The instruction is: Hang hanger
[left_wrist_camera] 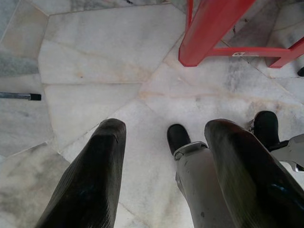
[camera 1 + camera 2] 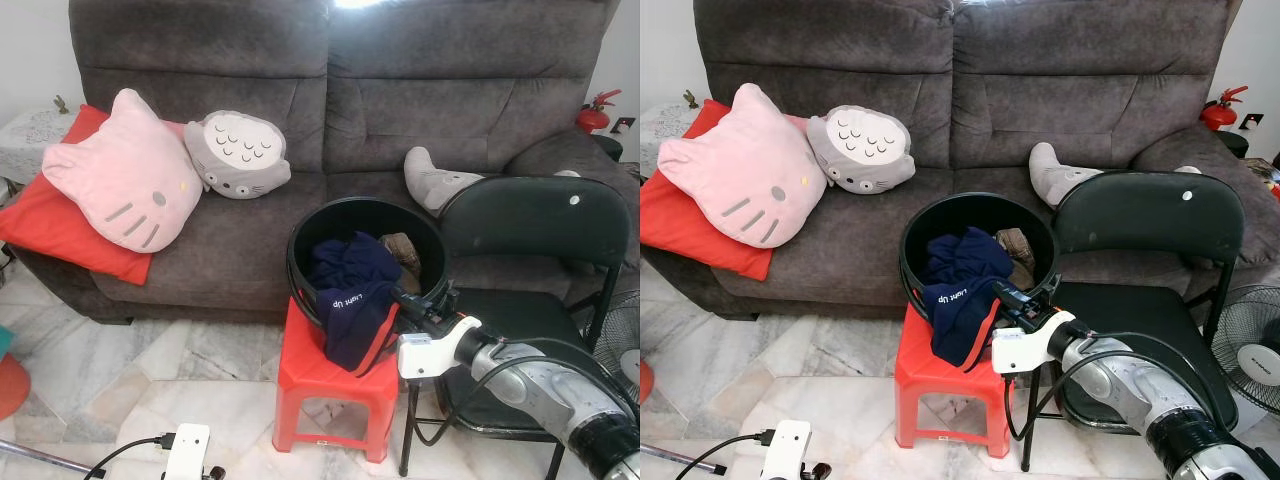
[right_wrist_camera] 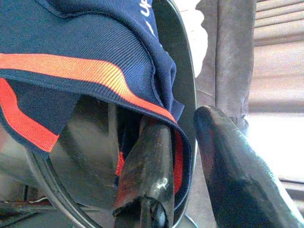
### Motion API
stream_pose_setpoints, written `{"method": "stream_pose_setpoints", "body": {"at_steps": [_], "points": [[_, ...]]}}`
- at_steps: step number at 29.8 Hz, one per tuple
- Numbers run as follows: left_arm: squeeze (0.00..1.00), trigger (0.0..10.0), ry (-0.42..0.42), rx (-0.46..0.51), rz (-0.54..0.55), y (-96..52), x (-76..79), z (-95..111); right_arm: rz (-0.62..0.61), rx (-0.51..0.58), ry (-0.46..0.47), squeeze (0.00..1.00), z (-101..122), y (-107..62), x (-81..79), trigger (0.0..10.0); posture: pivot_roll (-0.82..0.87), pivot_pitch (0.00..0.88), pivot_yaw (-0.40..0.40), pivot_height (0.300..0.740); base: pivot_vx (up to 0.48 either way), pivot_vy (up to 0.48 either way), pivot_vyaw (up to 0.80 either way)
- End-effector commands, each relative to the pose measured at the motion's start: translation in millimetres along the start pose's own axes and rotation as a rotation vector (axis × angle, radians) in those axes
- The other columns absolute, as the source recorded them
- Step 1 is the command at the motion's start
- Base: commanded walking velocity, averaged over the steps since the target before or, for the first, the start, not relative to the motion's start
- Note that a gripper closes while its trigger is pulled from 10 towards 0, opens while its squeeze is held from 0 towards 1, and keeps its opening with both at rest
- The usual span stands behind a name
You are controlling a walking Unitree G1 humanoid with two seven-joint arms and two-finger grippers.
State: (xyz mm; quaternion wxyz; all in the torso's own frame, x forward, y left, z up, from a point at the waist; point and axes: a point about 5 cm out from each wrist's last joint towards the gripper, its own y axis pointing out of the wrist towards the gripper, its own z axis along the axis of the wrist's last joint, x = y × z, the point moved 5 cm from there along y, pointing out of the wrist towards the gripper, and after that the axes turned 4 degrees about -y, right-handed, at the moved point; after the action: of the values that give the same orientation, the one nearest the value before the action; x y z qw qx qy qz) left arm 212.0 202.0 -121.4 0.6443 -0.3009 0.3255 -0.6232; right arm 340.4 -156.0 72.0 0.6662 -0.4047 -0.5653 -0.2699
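Observation:
A black bucket (image 2: pixel 365 203) stands on a red plastic stool (image 2: pixel 300 372) in front of the sofa. A navy garment (image 2: pixel 350 290) with orange trim fills it and drapes over its front rim. My right gripper (image 2: pixel 397 294) reaches to that rim from the right, at the hanging cloth's edge. In the right wrist view the gripper (image 3: pixel 183 124) is open: one finger (image 3: pixel 147 175) lies under the orange-striped hem (image 3: pixel 95 71), the other (image 3: pixel 232 175) stays outside, beside the bucket rim (image 3: pixel 183 71). My left gripper (image 1: pixel 164 121) hangs open above the marble floor.
A black folding chair (image 2: pixel 540 225) stands just right of the stool, under my right arm. Behind is a grey sofa (image 2: pixel 420 90) with a pink cat cushion (image 2: pixel 125 175), a grey owl cushion (image 2: pixel 240 155) and a red pillow (image 2: pixel 40 225). A floor fan (image 2: pixel 1250 345) stands at the far right.

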Motion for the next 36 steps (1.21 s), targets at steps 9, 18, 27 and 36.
{"method": "stream_pose_setpoints", "body": {"at_steps": [9, 18, 27, 36], "points": [[0.00, 10.0, 0.024, -0.009, 0.005, -0.8, -2.2, -3.6, 0.012, -0.012, 0.043, 0.00, -0.2, -0.1, -5.0, 0.0, -0.05, 0.003, 0.010, 0.740, 0.000, 0.000, 0.00], [0.00, 10.0, 0.025, -0.010, 0.005, -0.9, -2.1, -4.1, -0.018, -0.054, 0.111, 0.00, -5.0, 0.8, -2.2, 0.0, -0.05, 0.000, 0.009, 0.740, 0.000, 0.000, 0.00], [0.00, 10.0, 0.025, -0.010, 0.006, -1.0, -2.1, -4.3, -0.217, -0.209, 0.310, 0.00, -31.7, 1.2, 37.0, 8.2, -0.06, 0.000, 0.010, 0.740, 0.000, 0.000, 0.00], [0.00, 10.0, 0.027, -0.007, 0.008, -1.0, -2.7, -3.6, -0.369, -0.247, 0.434, 0.00, -32.7, 2.4, 72.2, 10.0, -0.06, 0.000, 0.015, 0.740, 0.000, 0.000, 0.00]]}}
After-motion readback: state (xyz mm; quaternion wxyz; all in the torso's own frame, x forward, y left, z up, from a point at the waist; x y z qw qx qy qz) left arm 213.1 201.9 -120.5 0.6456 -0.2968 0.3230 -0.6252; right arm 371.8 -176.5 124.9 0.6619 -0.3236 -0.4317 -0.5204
